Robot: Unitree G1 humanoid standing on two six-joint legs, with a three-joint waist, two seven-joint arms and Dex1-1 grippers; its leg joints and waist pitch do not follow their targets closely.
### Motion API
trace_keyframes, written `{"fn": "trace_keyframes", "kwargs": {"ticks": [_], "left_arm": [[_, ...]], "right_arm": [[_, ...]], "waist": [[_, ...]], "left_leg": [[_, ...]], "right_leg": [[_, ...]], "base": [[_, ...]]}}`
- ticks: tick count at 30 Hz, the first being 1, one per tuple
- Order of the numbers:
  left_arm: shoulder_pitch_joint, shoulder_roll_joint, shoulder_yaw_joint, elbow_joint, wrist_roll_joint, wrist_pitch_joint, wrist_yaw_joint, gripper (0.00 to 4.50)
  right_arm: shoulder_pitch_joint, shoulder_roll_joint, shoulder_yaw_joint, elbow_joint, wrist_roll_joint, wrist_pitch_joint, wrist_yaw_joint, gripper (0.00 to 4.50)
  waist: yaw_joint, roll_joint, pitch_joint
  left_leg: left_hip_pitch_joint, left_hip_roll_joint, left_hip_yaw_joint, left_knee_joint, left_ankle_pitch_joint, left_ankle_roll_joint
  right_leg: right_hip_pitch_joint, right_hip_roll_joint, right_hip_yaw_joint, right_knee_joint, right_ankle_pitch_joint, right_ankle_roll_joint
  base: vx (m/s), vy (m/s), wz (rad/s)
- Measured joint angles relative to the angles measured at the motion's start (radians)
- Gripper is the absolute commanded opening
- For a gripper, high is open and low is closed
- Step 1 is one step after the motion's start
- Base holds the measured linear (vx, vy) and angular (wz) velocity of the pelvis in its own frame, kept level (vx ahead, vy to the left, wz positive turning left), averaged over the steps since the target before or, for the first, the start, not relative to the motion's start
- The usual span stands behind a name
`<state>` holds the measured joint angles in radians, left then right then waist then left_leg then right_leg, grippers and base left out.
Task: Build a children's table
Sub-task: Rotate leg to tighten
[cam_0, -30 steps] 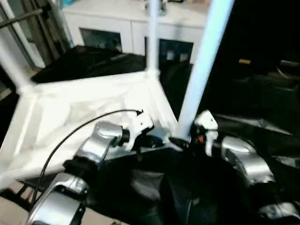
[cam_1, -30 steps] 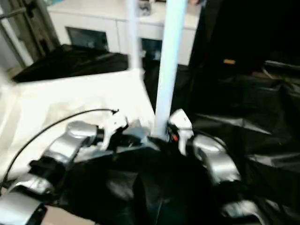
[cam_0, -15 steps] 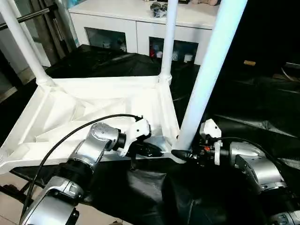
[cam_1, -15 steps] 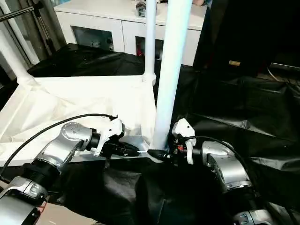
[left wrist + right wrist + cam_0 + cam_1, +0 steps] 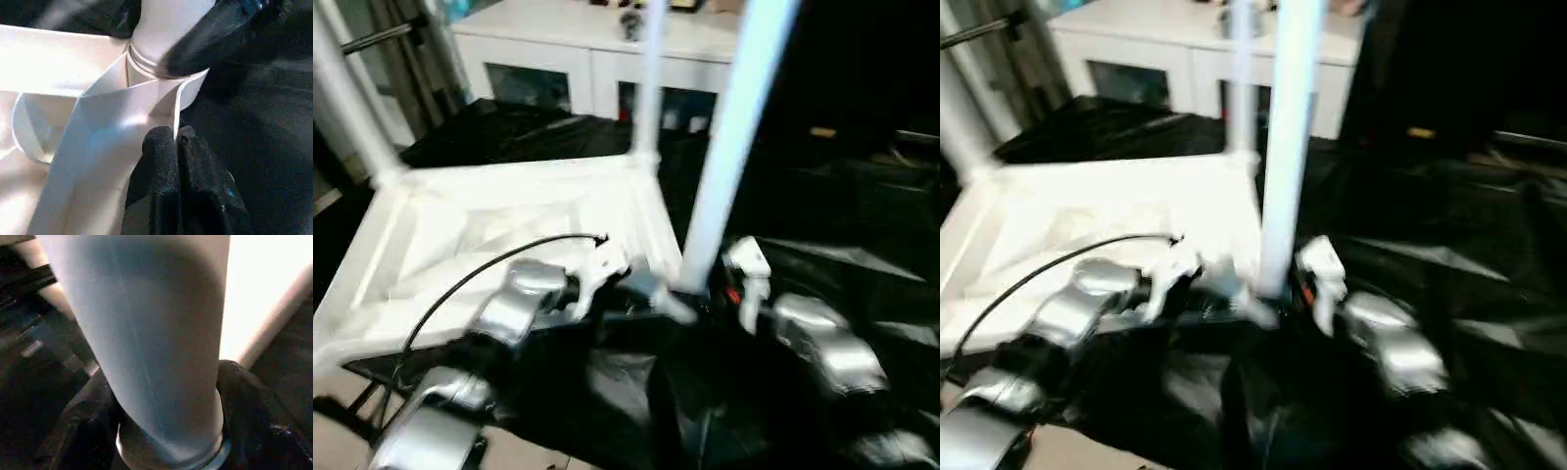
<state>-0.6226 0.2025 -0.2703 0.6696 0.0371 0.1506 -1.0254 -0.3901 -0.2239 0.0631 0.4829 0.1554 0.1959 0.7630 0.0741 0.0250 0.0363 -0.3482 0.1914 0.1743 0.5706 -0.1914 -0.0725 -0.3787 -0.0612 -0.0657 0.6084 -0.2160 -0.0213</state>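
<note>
Seen from the left wrist: left gripper (image 5: 175,139) pinched on table top (image 5: 73,63) rim. From the right wrist: right gripper (image 5: 168,396) straddling leg (image 5: 151,333).

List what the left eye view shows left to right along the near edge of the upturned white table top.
Left silver forearm → left hand, pinched on the white plastic table top's rim → near white tubular leg standing in the corner socket → right hand at that leg's base → right silver forearm.

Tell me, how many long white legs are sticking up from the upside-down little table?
3: one long white tubular leg at the near corner between the robot's arms, one at the far corner toward the cabinet, one at the far left corner. A fourth may be hidden.
</note>
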Motion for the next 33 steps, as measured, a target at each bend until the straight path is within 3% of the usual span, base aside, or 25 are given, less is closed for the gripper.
{"fn": "trace_keyframes", "kwargs": {"ticks": [3, 8, 11, 17, 20, 24, 28, 33], "left_arm": [[-0.012, -0.053, 0.014, 0.025, 0.006, 0.024, 0.101, 0.00], [-0.031, -0.091, 0.023, 0.061, 0.017, 0.028, 0.178, 0.00], [-0.037, -0.094, 0.023, 0.075, 0.019, 0.016, 0.181, 0.00], [-0.037, -0.094, 0.015, 0.075, 0.032, -0.010, 0.177, 0.00], [-0.037, -0.097, 0.006, 0.067, 0.032, -0.015, 0.165, 0.00], [-0.033, -0.099, -0.019, 0.040, 0.034, -0.026, 0.119, 0.00], [-0.022, -0.093, -0.021, 0.019, 0.035, -0.030, 0.099, 0.00], [-0.015, -0.085, -0.020, 0.012, 0.034, -0.042, 0.097, 0.00]], "right_arm": [[-0.030, 0.052, -0.029, 0.043, -0.011, -0.004, -0.152, 2.53], [-0.054, 0.107, -0.046, 0.082, -0.040, -0.026, -0.299, 2.53], [-0.057, 0.113, -0.053, 0.090, -0.039, -0.034, -0.303, 3.23], [-0.049, 0.086, -0.028, 0.077, -0.065, -0.051, -0.270, 3.65], [-0.026, 0.033, -0.012, 0.042, -0.066, -0.053, -0.196, 3.65], [0.049, -0.125, -0.012, -0.057, -0.026, -0.048, 0.014, 3.65], [0.091, -0.237, -0.017, -0.115, 0.020, -0.015, 0.162, 3.65], [0.152, -0.304, -0.017, -0.151, 0.052, 0.039, 0.270, 3.65]], "waist": [[-0.010, 0.001, 0.000], [-0.012, 0.008, -0.003], [-0.012, 0.011, -0.005], [-0.012, 0.010, -0.004], [-0.003, 0.010, -0.004], [0.026, 0.010, -0.004], [0.030, 0.012, -0.004], [0.030, 0.014, -0.003]], "left_leg": [[0.000, -0.001, 0.000, 0.000, 0.000, 0.000], [0.000, -0.001, 0.000, -0.001, 0.000, 0.000], [0.000, -0.001, 0.000, -0.002, 0.000, 0.000], [-0.002, -0.001, 0.000, -0.002, 0.000, 0.000], [-0.002, -0.001, 0.000, -0.002, 0.000, 0.000], [-0.005, 0.000, 0.001, -0.002, 0.002, 0.003], [-0.011, 0.000, 0.001, -0.001, 0.003, 0.008], [-0.012, 0.001, 0.001, -0.001, 0.003, 0.007]], "right_leg": [[0.000, 0.000, 0.001, -0.002, 0.000, 0.001], [0.000, 0.000, 0.001, -0.001, 0.003, 0.002], [0.000, 0.000, 0.001, -0.001, 0.003, 0.002], [0.000, 0.000, 0.001, -0.003, 0.003, 0.002], [0.000, 0.000, 0.001, -0.003, 0.003, 0.002], [-0.002, 0.000, 0.001, -0.003, 0.001, 0.004], [-0.003, 0.000, 0.001, -0.003, -0.001, 0.004], [-0.004, 0.000, 0.000, -0.003, -0.001, 0.004]], "base": [[-0.017, 0.002, -0.03], [0.000, 0.000, 0.00], [0.000, 0.000, 0.00], [0.000, 0.000, 0.00], [0.000, 0.000, 0.00], [0.000, 0.000, 0.00], [0.000, 0.000, 0.00], [0.000, 0.000, 0.00]]}}
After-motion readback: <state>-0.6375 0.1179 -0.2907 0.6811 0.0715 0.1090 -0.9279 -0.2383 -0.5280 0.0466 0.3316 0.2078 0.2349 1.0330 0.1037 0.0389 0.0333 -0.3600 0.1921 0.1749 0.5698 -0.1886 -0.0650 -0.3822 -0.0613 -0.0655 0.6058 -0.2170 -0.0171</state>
